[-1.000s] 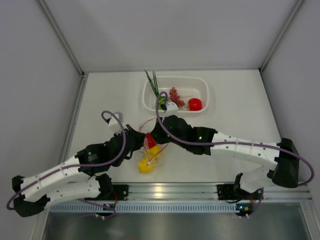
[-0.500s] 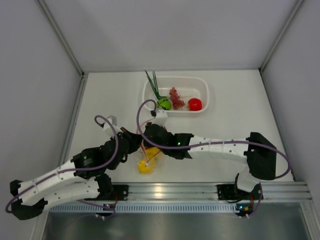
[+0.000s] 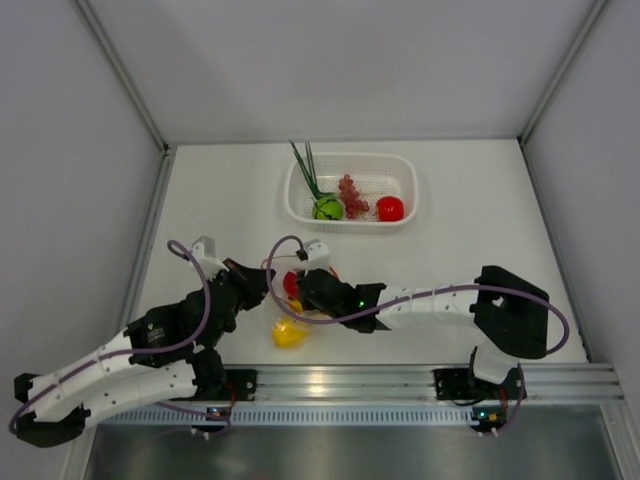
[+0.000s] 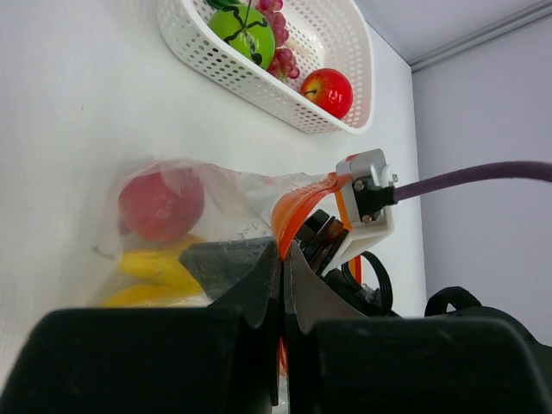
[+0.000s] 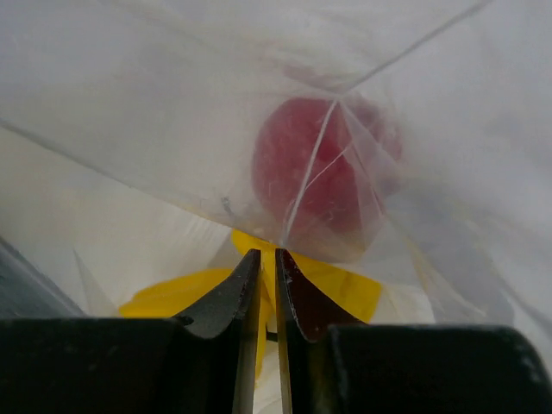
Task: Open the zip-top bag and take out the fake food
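The bag (image 4: 224, 194) lies on the table on the arms' side of the basket (image 4: 259, 86), well apart from it. In the basket sit a green ball (image 4: 243, 21), grapes (image 4: 278, 56), green stalks (image 3: 305, 165) and a red apple (image 4: 332, 90), so roughly half the job looks done. Inside the bag a red fruit (image 4: 161, 203) and yellow pieces (image 4: 155, 263) are left to take out. The left gripper (image 4: 283, 259) has its fingers pressed together on the orange zip strip (image 4: 297, 211). The right gripper (image 5: 267, 263) has its fingers almost together, reaching into the bag towards the food. The mouth probably needs spreading wider.
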